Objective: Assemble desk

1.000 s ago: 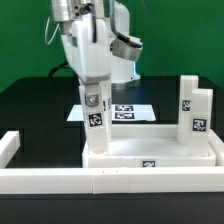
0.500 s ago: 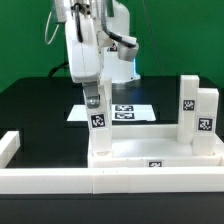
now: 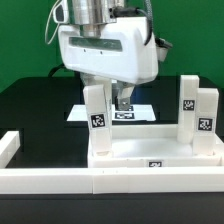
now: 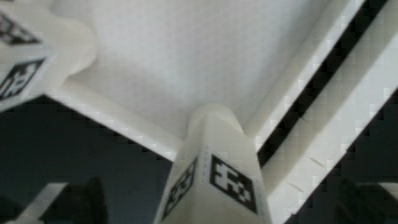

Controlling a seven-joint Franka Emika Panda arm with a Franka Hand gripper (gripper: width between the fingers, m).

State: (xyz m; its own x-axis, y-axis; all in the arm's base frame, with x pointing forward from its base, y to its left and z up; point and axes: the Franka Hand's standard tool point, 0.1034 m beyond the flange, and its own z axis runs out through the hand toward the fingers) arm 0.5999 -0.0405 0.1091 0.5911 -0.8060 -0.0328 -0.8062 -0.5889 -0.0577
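The desk panel [image 3: 150,152], a white tray with a raised rim, lies at the front of the black table. One white tagged leg [image 3: 96,115] stands upright at the panel's near corner on the exterior view's left. Two more legs [image 3: 187,106] [image 3: 205,118] stand at the panel's end on the exterior view's right. My gripper [image 3: 106,98] hangs right over the first leg, open. In the wrist view that leg [image 4: 217,170] rises between my dark fingers [image 4: 50,205], which stand clear of it on both sides, with the panel [image 4: 196,70] beyond. Another tagged leg [image 4: 22,62] shows at the edge.
A long white border wall [image 3: 60,182] runs along the front, and another segment [image 3: 9,146] stands on the exterior view's left. The marker board [image 3: 132,112] lies flat behind the panel. A green backdrop closes off the back.
The jaws have opened and let go of the leg at the exterior view's left, which stays upright. The wrist has turned, so its broad side now faces the exterior camera.
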